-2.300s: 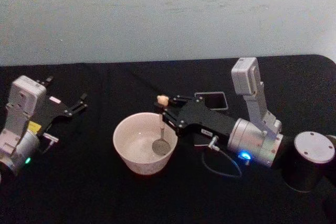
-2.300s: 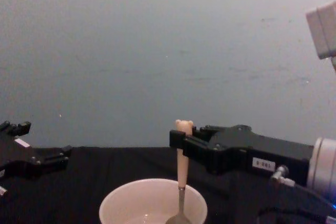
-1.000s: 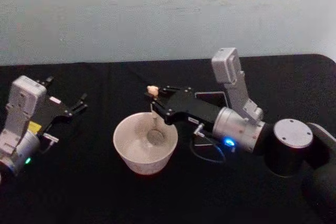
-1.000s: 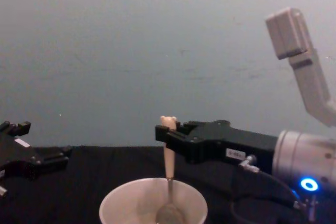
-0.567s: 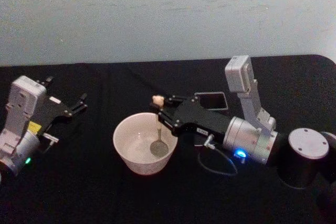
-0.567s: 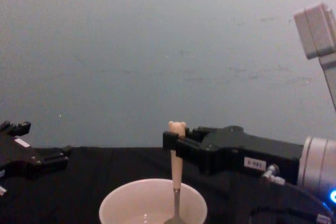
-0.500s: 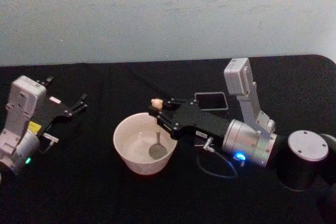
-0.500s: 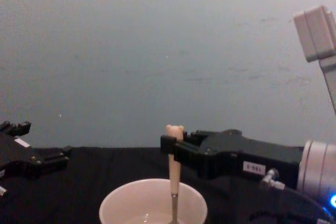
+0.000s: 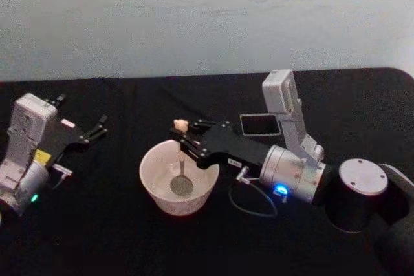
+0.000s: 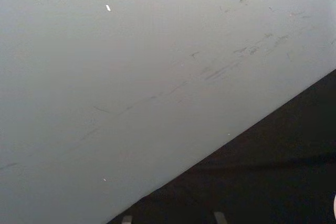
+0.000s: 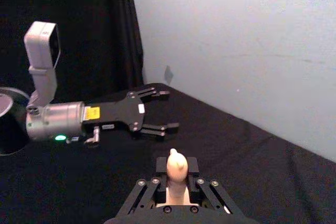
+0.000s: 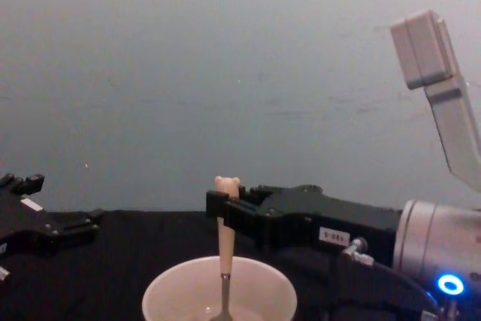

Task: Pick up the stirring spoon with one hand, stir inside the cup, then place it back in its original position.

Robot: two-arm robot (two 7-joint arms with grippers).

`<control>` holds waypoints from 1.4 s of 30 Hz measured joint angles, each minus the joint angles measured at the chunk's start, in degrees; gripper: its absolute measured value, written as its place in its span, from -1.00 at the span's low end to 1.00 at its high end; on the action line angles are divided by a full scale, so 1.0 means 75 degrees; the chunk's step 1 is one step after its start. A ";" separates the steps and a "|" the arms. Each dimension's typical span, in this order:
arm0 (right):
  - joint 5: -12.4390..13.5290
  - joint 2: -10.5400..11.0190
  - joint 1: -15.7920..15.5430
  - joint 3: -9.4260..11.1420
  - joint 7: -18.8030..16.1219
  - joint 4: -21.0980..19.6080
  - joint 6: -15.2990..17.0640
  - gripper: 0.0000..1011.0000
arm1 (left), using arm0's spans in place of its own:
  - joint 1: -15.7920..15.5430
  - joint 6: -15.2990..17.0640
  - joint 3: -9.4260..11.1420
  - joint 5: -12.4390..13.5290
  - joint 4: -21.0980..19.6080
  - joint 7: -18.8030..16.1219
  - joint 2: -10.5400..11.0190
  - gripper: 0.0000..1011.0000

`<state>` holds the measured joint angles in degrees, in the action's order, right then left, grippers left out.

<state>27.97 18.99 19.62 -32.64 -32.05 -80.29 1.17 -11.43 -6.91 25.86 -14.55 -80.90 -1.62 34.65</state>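
Note:
The cream-white cup (image 9: 158, 197) (image 12: 173, 283) sits on the black table in front of me. My right gripper (image 9: 180, 141) (image 12: 219, 212) (image 11: 175, 178) reaches over its rim, shut on the stirring spoon (image 9: 182, 159) (image 12: 224, 246) just below the bear-head top (image 11: 175, 165). The spoon stands upright with its metal bowl down inside the cup, near the centre. The dark grey square holder (image 9: 260, 124) stands behind the right arm. My left gripper (image 9: 98, 128) (image 12: 83, 225) (image 11: 160, 110) rests at the far left of the table, open and holding nothing.
A pale wall rises behind the black table's far edge (image 9: 194, 77). The right arm's silver wrist and camera mount (image 9: 288, 140) stretch across the table's right half, with a black round joint (image 9: 359, 192) near the front right.
The right gripper has swept the spoon leftward inside the cup, from the right side to about the centre. The left arm has not moved.

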 joint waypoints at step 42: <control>0.0854 0.0386 -0.0259 0.1273 0.0623 -0.1369 -0.0361 -0.56 | 0.0000 0.0000 0.0000 0.0000 0.0000 0.0000 0.0000 0.98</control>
<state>34.38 21.88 17.68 -23.10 -27.38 -90.55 -1.54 -11.43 -6.91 25.86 -14.55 -80.90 -1.62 34.65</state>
